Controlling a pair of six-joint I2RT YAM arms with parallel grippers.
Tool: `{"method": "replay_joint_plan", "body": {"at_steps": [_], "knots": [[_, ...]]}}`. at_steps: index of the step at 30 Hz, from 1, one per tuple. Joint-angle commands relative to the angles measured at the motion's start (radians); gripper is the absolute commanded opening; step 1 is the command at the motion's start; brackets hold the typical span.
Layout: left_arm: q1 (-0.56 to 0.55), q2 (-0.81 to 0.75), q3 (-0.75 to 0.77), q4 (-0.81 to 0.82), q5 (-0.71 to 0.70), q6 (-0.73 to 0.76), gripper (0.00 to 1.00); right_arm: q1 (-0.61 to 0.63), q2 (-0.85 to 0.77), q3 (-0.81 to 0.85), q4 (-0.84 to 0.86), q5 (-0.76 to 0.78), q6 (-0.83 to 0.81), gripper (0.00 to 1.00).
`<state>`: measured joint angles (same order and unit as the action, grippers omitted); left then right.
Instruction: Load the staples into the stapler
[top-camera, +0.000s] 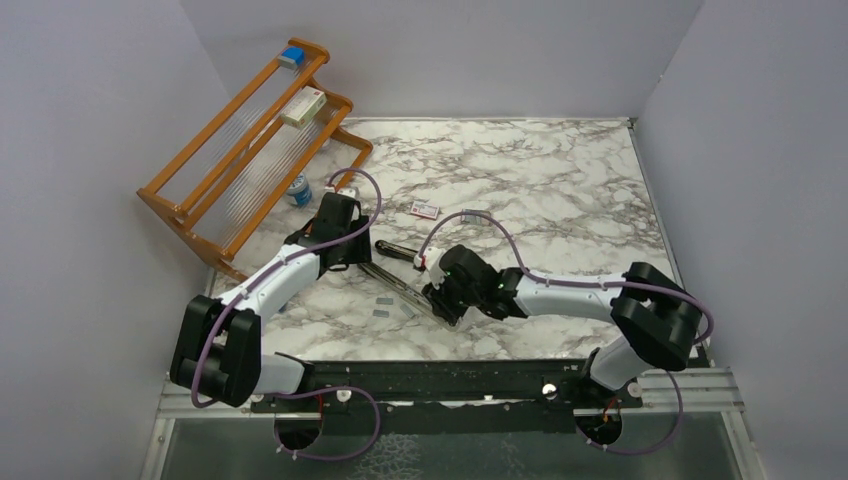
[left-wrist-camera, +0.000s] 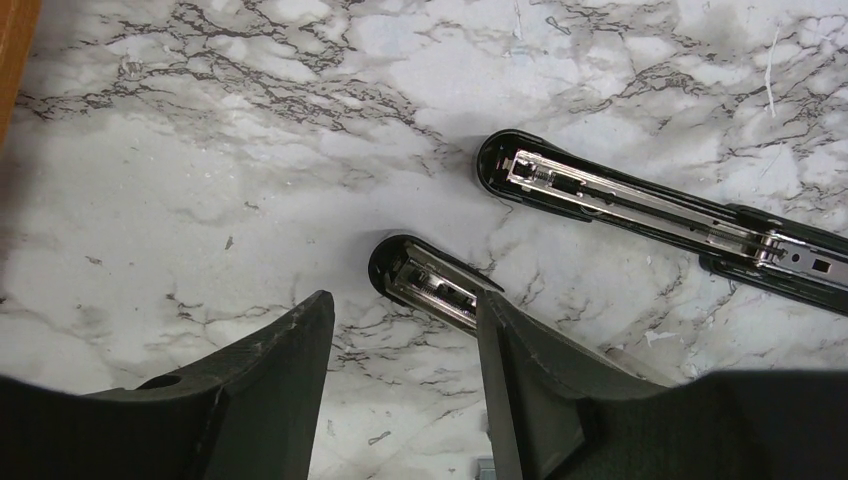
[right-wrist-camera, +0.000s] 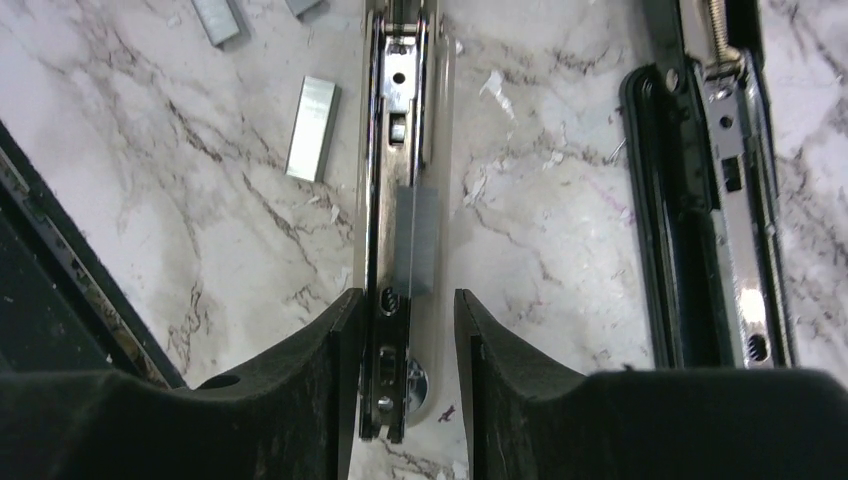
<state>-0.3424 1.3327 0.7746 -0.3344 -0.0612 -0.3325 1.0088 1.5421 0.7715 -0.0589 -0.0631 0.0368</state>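
Observation:
The black stapler (top-camera: 398, 272) lies opened out on the marble between both arms. Its silver inner rail (right-wrist-camera: 392, 180) runs straight up from between my right gripper's fingers. A grey strip of staples (right-wrist-camera: 416, 240) rests on that rail just ahead of the fingertips. My right gripper (right-wrist-camera: 405, 297) is open and straddles the rail's near end, the left finger against it and the right finger apart from it. A second black stapler lies to the right. My left gripper (left-wrist-camera: 402, 300) is open and holds nothing. One stapler end (left-wrist-camera: 425, 280) sits by its right fingertip.
Loose staple strips (right-wrist-camera: 313, 128) lie left of the rail. A small red-and-white packet (top-camera: 425, 209) lies farther back on the table. A wooden rack (top-camera: 215, 190) stands at the back left, holding a white-and-red box (top-camera: 303, 105). A small blue can (top-camera: 298, 190) stands beside it.

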Motion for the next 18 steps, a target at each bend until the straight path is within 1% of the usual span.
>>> {"method": "replay_joint_plan", "body": {"at_steps": [1,14,18], "knots": [[0.0,-0.03,0.049,-0.014,-0.001,0.048,0.59,-0.001,0.044,0.063,-0.016,0.045,-0.093,0.4],[-0.001,-0.023,0.051,-0.028,-0.018,0.065,0.6,-0.09,0.069,0.08,0.016,-0.026,-0.247,0.4],[0.0,-0.018,0.046,-0.028,-0.017,0.065,0.6,-0.106,0.086,0.1,0.022,-0.076,-0.272,0.41]]}}
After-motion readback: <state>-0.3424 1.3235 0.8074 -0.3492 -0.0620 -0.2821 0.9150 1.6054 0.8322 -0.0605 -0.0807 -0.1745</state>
